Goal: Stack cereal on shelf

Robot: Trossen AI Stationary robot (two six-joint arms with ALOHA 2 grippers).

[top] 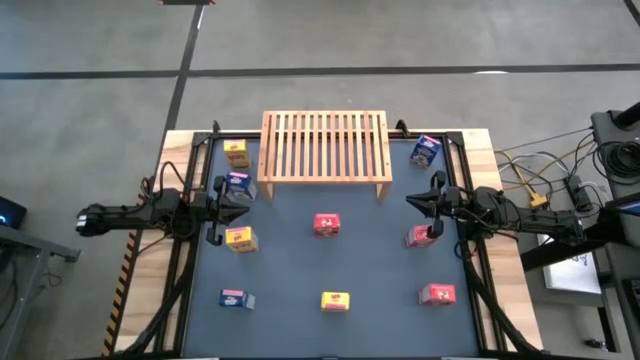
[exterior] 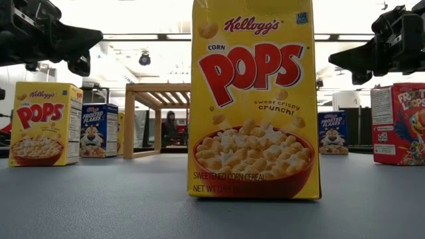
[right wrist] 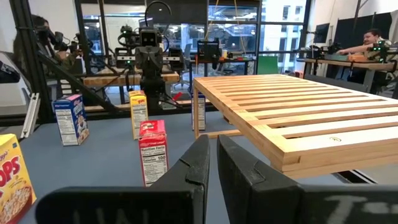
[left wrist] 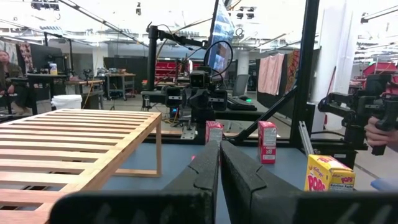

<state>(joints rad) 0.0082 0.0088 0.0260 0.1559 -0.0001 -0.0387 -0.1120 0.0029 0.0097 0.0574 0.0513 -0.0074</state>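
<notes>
The light-wood slatted shelf [top: 325, 145] stands on its legs at the table's far middle, with nothing on it. Nine small cereal boxes stand upright on the blue mat: yellow ones [top: 235, 152], [top: 240, 238], [top: 335, 300]; blue ones [top: 238, 185], [top: 236, 298], [top: 426, 150]; red ones [top: 327, 224], [top: 420, 235], [top: 438, 294]. My left gripper [top: 240, 200] hovers shut and empty between the left blue and yellow boxes; its fingers [left wrist: 219, 163] lie together. My right gripper [top: 414, 203] hovers shut and empty beyond the right red box; its fingers [right wrist: 213, 155] lie together.
A black frame [top: 190, 200] runs along the mat's left, right and far sides. Cables and gear [top: 560, 190] lie off the table's right. Bare mat shows between the shelf and the middle red box. A person's hand [left wrist: 379, 134] shows in the room beyond the table.
</notes>
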